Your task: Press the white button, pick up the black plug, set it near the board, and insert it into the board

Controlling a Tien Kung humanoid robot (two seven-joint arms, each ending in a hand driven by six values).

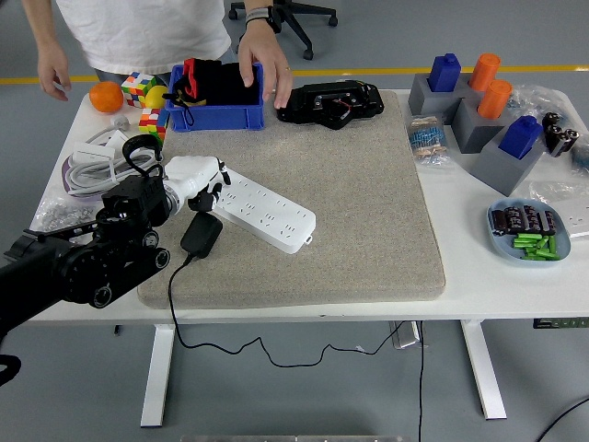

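Observation:
A white power strip lies slantwise on the grey mat. A black plug rests on the mat just below the strip's left end, its cord running off the front edge. My left hand, white with black fingertips, sits at the strip's left end with fingers relaxed, touching the strip near its button and holding nothing. The button itself is hidden under the fingers. My right arm is out of view.
A person at the far side rests one hand on the blue bin. A black device lies at the mat's far edge. Cubes and an orange sit far left; grey holders and a blue dish stand at the right.

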